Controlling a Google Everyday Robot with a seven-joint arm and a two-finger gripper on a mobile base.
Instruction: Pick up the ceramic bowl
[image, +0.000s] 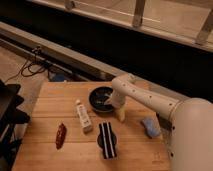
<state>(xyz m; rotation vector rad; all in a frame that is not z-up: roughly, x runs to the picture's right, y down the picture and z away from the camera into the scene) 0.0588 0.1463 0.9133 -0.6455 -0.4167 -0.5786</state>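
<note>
Bowl (100, 98) sits near far edge of table (55, 102). Gripper (118, 107) is low at its arm-side rim, we judge for rim grasp. Grip state: we cannot tell.

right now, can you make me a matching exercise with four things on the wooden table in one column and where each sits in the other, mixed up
Things
1. glossy dark round ceramic bowl
2. white tube
3. dark red oblong thing
4. pale blue lumpy thing

Places
a. nearest the wooden table's left edge in the picture
b. at the far middle of the table, with the gripper at its right rim
c. near the table's right edge in the picture
d. lying between the bowl and the red thing

Pairs: 1-b, 2-d, 3-a, 4-c
</note>
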